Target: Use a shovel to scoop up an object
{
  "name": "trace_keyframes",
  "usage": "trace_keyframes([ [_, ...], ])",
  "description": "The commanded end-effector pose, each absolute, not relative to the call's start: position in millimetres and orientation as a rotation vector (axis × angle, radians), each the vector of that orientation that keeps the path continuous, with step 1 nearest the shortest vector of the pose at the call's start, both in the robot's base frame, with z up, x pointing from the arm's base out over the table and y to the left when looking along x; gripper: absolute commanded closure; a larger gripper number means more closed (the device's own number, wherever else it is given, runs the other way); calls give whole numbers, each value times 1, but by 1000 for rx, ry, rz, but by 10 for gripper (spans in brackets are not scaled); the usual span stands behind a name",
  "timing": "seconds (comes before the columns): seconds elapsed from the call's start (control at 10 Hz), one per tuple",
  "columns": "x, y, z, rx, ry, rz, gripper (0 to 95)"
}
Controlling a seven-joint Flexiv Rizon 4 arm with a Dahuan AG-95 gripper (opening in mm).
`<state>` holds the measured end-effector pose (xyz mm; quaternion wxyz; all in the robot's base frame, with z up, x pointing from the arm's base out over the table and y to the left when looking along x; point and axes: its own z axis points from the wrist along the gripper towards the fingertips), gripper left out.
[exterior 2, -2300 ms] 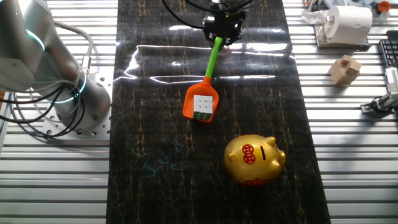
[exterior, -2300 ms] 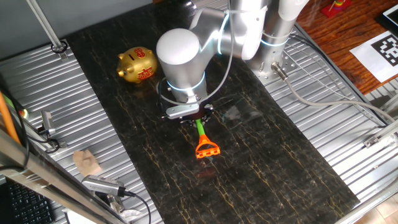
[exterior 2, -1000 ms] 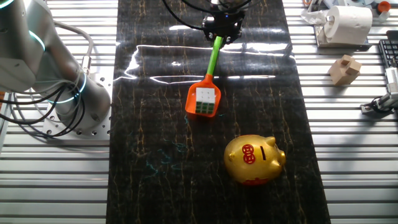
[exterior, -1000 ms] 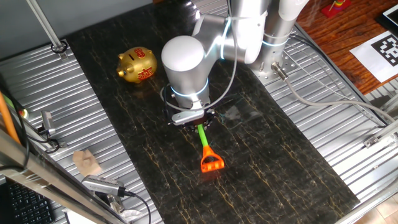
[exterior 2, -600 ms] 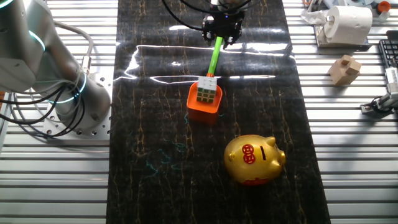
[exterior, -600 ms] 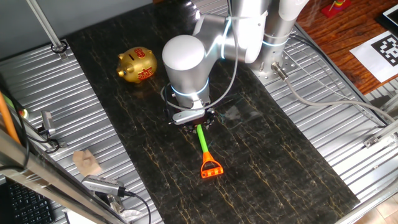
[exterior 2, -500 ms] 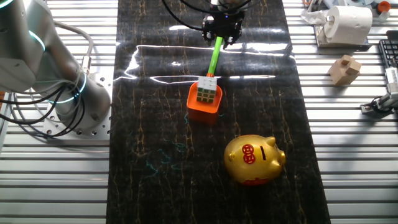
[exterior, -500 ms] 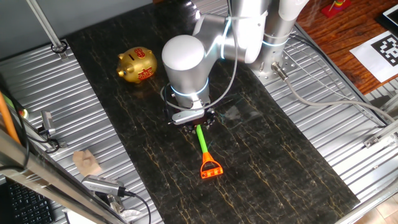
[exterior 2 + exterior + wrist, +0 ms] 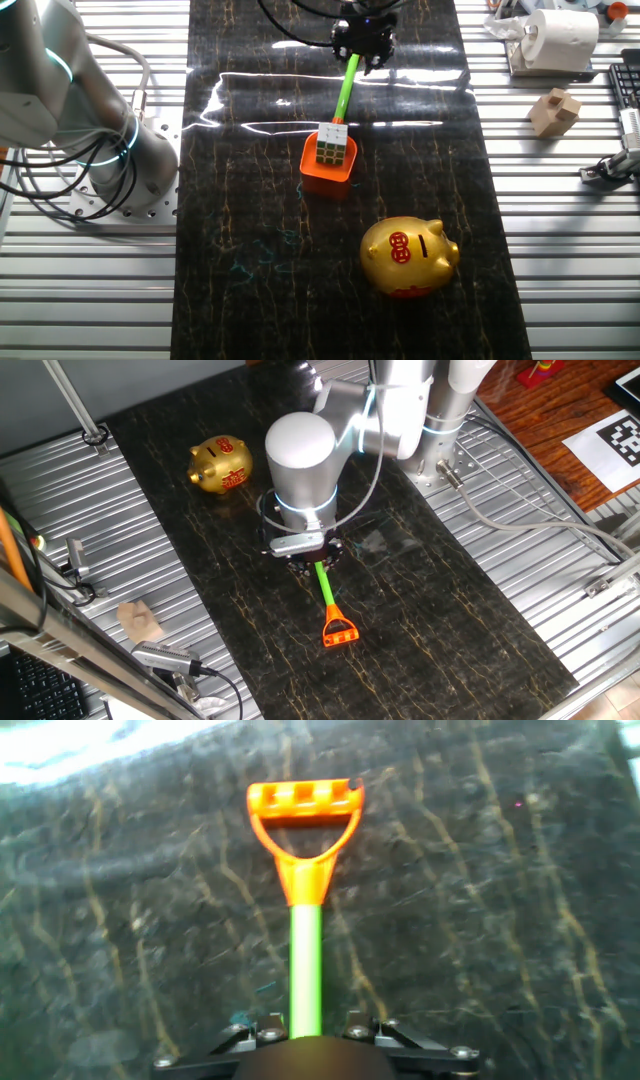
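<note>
My gripper (image 9: pixel 310 555) (image 9: pixel 362 45) is shut on the green shaft of the shovel (image 9: pixel 345 90) (image 9: pixel 305 960), partway along its length. In the hand view the gripper (image 9: pixel 305 1032) sits at the bottom edge, and the orange D-shaped handle (image 9: pixel 305 805) (image 9: pixel 338 630) points away from it over the black mat. The orange blade (image 9: pixel 330 168) shows only in the other fixed view, on the piggy-bank side. It carries the object, a small white-topped cube (image 9: pixel 333 148), resting at the back of the scoop near the shaft. The arm hides the blade in the first fixed view.
A gold piggy bank (image 9: pixel 408 257) (image 9: pixel 222 463) stands on the mat a short way past the blade. A wooden block (image 9: pixel 553 110) and a paper roll (image 9: pixel 560 35) lie on the ribbed metal beside the mat. The robot base (image 9: pixel 70 110) is on the other side.
Over the last second the blade has tipped so that its front edge is raised, and the cube has slid back toward the shaft. The handle end has dropped lower. The gripper has barely shifted.
</note>
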<state>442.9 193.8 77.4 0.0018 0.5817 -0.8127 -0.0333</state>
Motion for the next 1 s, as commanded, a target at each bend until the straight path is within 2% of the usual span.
trace_keyframes([
  [0.1, 466, 202, 87, 1654, -2670, -86, 950],
  [0.5, 491, 217, 102, 1376, -2809, -58, 950],
  [1.0, 497, 223, 107, 1388, -2827, -52, 950],
])
